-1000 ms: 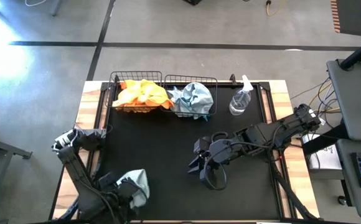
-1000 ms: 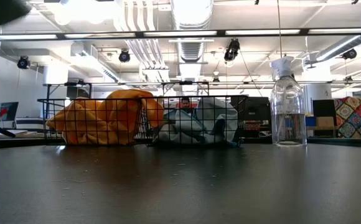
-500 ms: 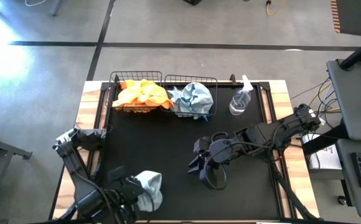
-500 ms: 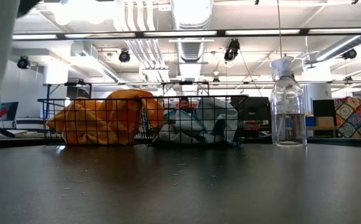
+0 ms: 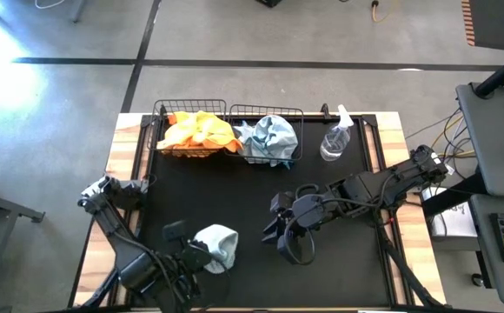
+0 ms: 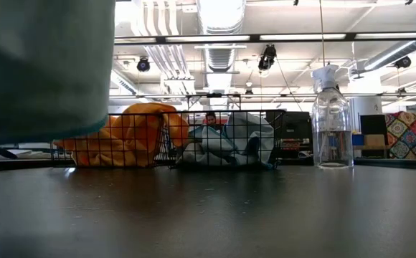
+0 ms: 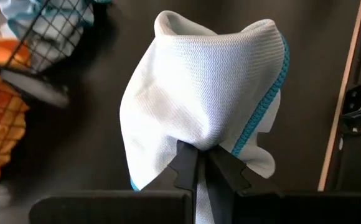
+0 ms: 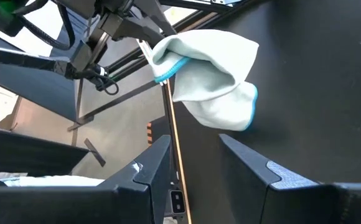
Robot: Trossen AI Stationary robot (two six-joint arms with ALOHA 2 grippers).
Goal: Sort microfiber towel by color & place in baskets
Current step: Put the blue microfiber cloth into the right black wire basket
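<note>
The left gripper (image 7: 197, 163) is clamped on a pale blue-grey cloth (image 7: 200, 93) with a teal hem, its two fingers pinched together on a bunched fold so the rest hangs loose below. In the overhead picture that cloth (image 5: 216, 245) sits at the near part of the black table (image 5: 235, 196), well apart from the baskets and toward the side of the orange-filled one. The low camera sees the cloth only as a large pale blur (image 6: 46, 68) close to the lens — lifted clear of the tabletop.

At the far edge stand the two wire baskets, touching side by side. The left basket (image 5: 175, 109) holds a heap of bright orange cloths (image 5: 196, 130); the right basket (image 5: 279, 112) holds crumpled blue-grey cloths (image 5: 267, 135). A clear spray bottle (image 5: 336, 139) stands upright just beside the right basket, on the side away from the orange one.

The right gripper (image 5: 280, 233) waits over the middle of the table, nearer than the baskets, its fingers (image 8: 255, 165) spread apart and holding nothing. From its wrist camera the held cloth (image 8: 215, 78) shows farther off.
</note>
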